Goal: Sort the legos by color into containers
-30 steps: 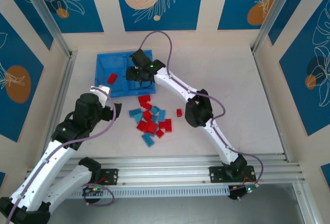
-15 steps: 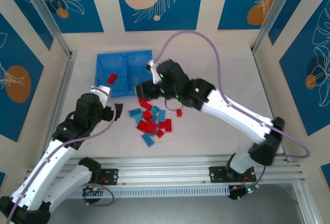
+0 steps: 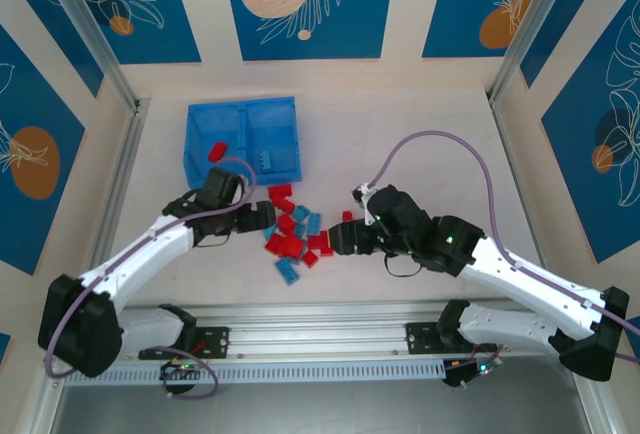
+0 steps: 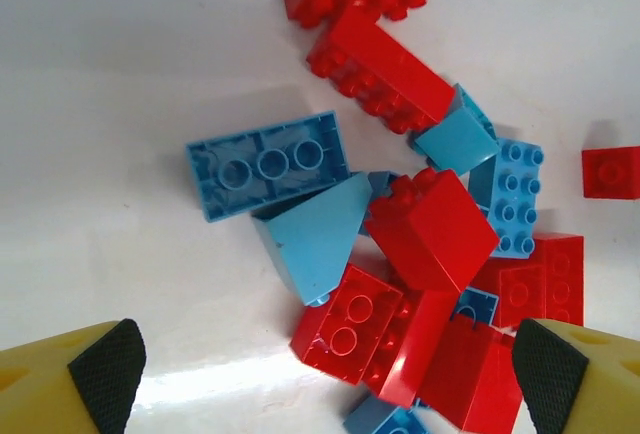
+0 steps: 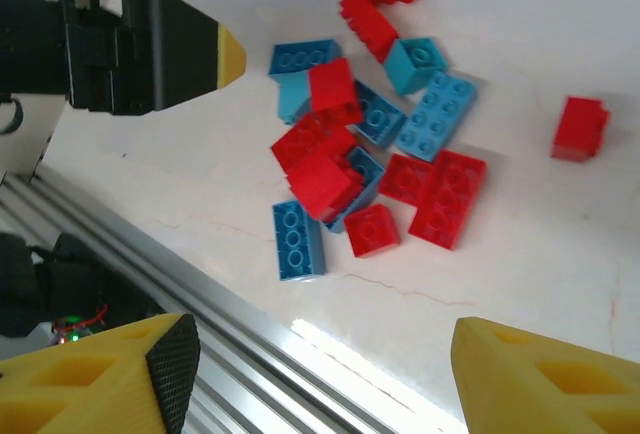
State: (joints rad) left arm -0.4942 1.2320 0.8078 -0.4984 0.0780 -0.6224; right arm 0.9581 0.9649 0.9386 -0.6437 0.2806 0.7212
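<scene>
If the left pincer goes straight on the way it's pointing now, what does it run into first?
The loose pile of legos. The left pincer is open and aimed at the pile's near edge. A small red brick looks closest between its fingertips, though depth is hard to judge.

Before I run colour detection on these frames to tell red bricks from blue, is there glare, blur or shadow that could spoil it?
Left wrist view: bricks sharp, soft shadows beside them, white glare on the table at the bottom edge. Right wrist view: bricks crisp, a bright glint beside the metal rail. Top view: even light, bricks small but distinct.
</scene>
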